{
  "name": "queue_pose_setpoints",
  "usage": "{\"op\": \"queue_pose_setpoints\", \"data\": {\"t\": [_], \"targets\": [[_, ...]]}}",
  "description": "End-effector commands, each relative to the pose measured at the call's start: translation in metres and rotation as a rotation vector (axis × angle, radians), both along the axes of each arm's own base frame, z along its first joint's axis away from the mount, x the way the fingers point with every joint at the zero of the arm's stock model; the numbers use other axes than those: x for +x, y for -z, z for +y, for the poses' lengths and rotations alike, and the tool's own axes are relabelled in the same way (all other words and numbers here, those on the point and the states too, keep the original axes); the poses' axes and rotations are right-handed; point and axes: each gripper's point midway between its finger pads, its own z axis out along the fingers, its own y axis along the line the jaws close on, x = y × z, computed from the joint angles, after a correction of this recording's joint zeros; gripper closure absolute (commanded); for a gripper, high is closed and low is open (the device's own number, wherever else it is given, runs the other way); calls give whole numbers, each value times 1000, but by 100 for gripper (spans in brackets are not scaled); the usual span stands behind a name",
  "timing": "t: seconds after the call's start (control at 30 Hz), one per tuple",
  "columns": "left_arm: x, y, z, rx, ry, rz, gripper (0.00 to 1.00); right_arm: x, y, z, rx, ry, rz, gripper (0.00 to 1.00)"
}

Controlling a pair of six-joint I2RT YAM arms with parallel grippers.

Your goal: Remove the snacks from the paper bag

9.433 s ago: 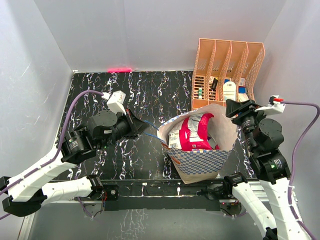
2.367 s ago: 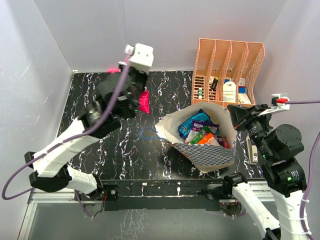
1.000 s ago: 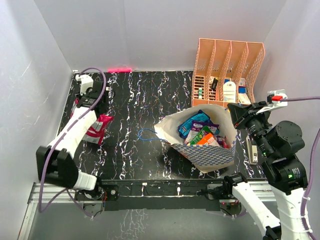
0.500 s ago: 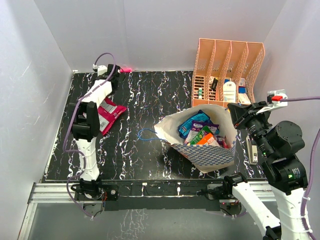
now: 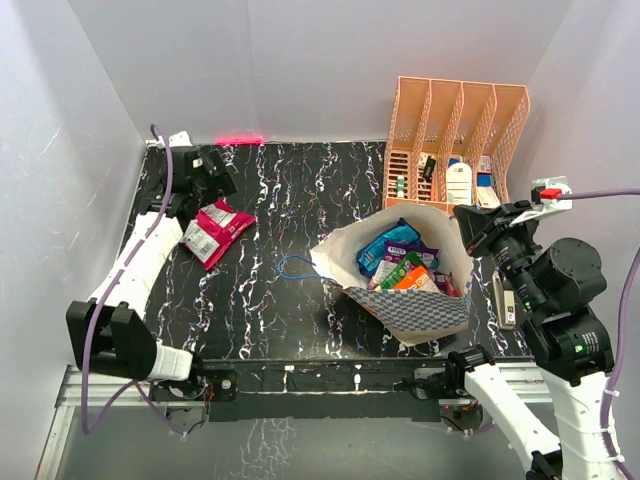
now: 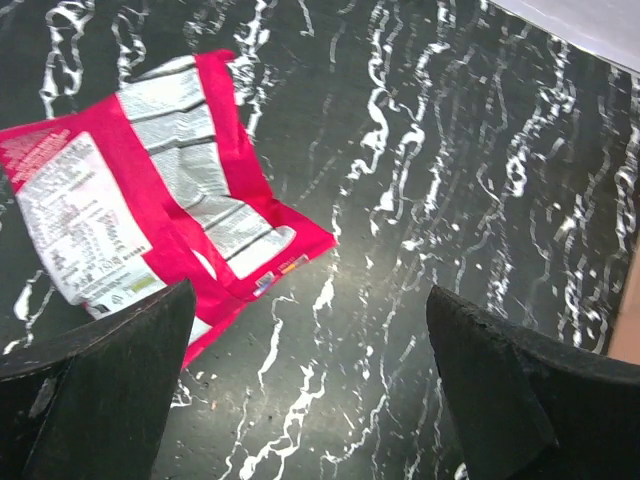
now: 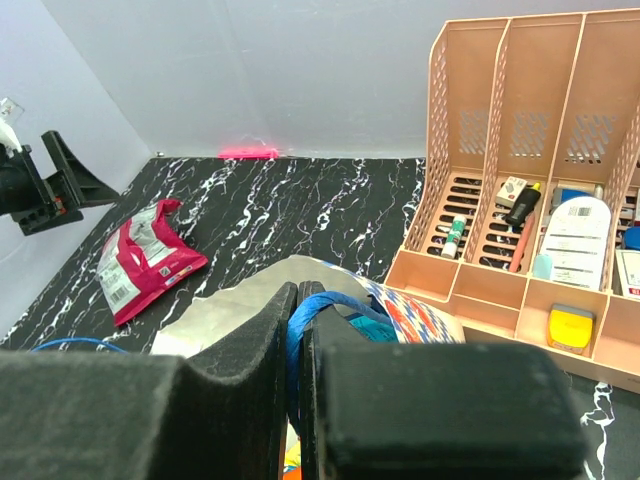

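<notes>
A magenta-and-silver snack packet (image 5: 215, 231) (image 6: 150, 230) lies flat on the black marbled table at the far left. My left gripper (image 5: 205, 172) (image 6: 310, 385) hovers just beyond it, open, with nothing between its fingers. The blue-and-white checkered paper bag (image 5: 405, 308) (image 7: 200, 320) stands right of centre with its mouth open. Inside it lie several snacks: a blue one (image 5: 385, 243), a purple one (image 5: 412, 262) and an orange-and-green one (image 5: 408, 280). My right gripper (image 5: 470, 226) (image 7: 298, 330) is shut on the bag's blue cord handle (image 7: 325, 308) at the right rim.
The bag's other blue handle (image 5: 295, 267) loops on the table left of the bag. A peach-orange slotted organizer (image 5: 455, 140) with bottles and small items stands at the back right. A small white object (image 5: 503, 300) lies right of the bag. Walls close in left, back and right.
My left gripper has opened and let go of the magenta packet, which now lies on the table; the arm drew back toward the far left corner. The right arm has moved a little up and sideways, and its gripper has closed.
</notes>
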Motion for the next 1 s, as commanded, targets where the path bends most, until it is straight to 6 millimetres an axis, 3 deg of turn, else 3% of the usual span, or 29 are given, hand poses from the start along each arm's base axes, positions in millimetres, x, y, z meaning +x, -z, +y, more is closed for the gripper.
{"op": "queue_pose_setpoints", "data": {"t": [0.0, 0.27, 0.37, 0.5, 0.67, 0.77, 0.83, 0.97], "targets": [[-5, 20, -23, -91, 122, 21, 2, -8, -50, 7, 43, -47, -168, 93], [18, 63, 1, -176, 54, 98, 2, -9, -49, 13, 72, -77, -164, 93], [33, 72, 9, -198, 47, 79, 2, -11, -50, 12, 74, -79, -167, 93], [48, 105, 13, -258, 26, 147, 2, -11, -51, 11, 75, -73, -168, 93], [79, 126, 16, -315, 23, 155, 2, -9, -50, 15, 86, -89, -163, 93], [94, 116, 18, -312, 34, 140, 2, -6, -47, 21, 98, -115, -152, 93], [98, 93, 14, -327, 54, 98, 2, -5, -45, 26, 104, -142, -143, 93], [81, 46, -4, -400, 111, 22, 2, -2, -46, 29, 106, -155, -137, 93]]}}
